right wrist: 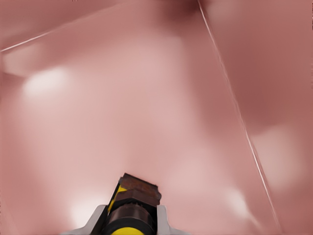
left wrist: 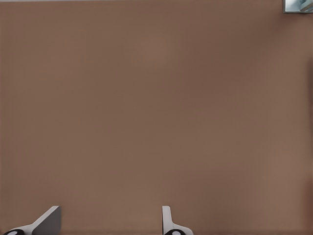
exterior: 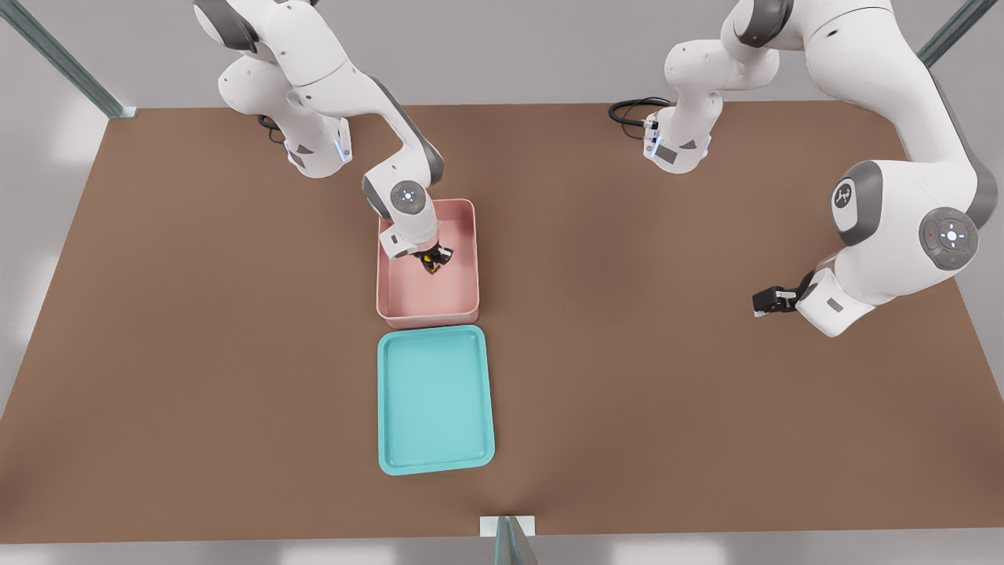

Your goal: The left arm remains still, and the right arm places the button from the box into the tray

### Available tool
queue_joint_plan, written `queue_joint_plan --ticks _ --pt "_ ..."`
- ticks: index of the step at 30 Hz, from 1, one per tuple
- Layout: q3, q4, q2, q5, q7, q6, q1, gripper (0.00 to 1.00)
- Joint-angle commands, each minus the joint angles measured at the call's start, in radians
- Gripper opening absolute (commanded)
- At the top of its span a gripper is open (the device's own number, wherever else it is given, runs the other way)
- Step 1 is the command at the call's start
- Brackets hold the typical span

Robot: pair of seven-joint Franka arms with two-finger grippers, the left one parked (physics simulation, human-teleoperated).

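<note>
The pink box (exterior: 427,316) stands mid-table in the front view, with the teal tray (exterior: 435,400) just in front of it, nearer the camera. The working arm reaches down into the box from the front view's left. Its gripper (exterior: 432,263) is shut on the button (exterior: 429,258), a yellow cap on a dark base. In the right wrist view the button (right wrist: 132,210) sits between the two pale fingers (right wrist: 96,220), with the box's pink floor (right wrist: 146,98) beyond it. I cannot tell whether the button touches the floor. Nothing lies in the tray.
The parked arm hangs over the table at the front view's right, its gripper (exterior: 773,300) low above the brown table (exterior: 667,392). A black cable (exterior: 631,110) coils by that arm's base. Metal posts (exterior: 508,541) stand at the table's edges.
</note>
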State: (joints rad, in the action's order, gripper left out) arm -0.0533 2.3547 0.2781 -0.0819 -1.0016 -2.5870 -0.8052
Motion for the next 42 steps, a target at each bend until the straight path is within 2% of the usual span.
queue_joint_plan --ticks 1,7,12,16,18,22,25,34,42 --pt "0.0 -0.002 -0.016 0.002 -0.034 0.015 0.0 0.41" --pt "-0.008 -0.086 -0.132 0.002 -0.018 0.183 0.012 0.42" --pt "-0.022 -0.321 -0.12 0.008 0.005 0.384 0.083 0.42" --pt "-0.022 -0.54 -0.004 0.034 0.058 0.487 0.173 0.42" --pt "-0.022 -0.716 0.073 0.034 0.075 0.607 0.204 0.42" --pt "-0.026 -0.954 0.254 0.034 0.074 0.671 0.238 0.42" --pt "-0.016 -1.014 0.306 0.036 0.075 0.671 0.262 0.42" --pt "-0.03 -1.289 0.599 0.036 0.072 0.645 0.279 0.42" --pt "-0.054 -1.328 0.714 0.036 0.069 0.531 0.278 0.42"
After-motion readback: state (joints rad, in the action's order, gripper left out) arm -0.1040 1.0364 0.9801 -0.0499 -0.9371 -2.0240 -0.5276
